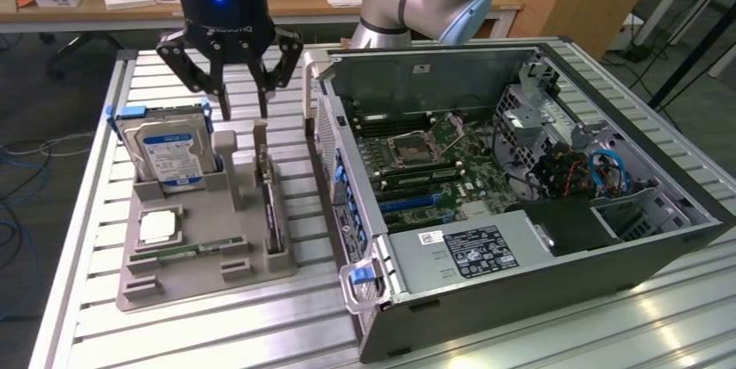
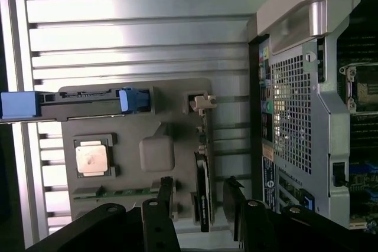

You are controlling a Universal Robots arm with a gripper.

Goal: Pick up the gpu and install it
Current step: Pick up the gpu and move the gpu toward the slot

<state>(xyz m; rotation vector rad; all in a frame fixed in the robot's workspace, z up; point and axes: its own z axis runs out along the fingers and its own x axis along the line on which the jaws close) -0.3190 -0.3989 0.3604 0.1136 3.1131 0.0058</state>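
Observation:
The gpu (image 1: 268,201) is a thin dark card standing on its edge in a slot along the grey tray (image 1: 202,278), on the side nearest the computer case. Its pale metal bracket (image 1: 260,140) is at the far end. My gripper (image 1: 245,115) hangs open just above that bracket end and holds nothing. From the wrist, the gpu (image 2: 204,205) shows edge-on, running down between my two fingers (image 2: 166,188), and its bracket (image 2: 201,102) is at the tray's far end. The fingers stand on either side of the card's line, apart from it.
The open computer case (image 1: 644,265) lies at the exterior view's right, its motherboard (image 1: 443,158) exposed. The tray also holds a silver hard drive (image 1: 169,158) in a blue-tabbed carrier, a CPU (image 1: 158,227) and a green RAM stick (image 1: 190,251). All of it rests on a slatted metal table (image 1: 230,334).

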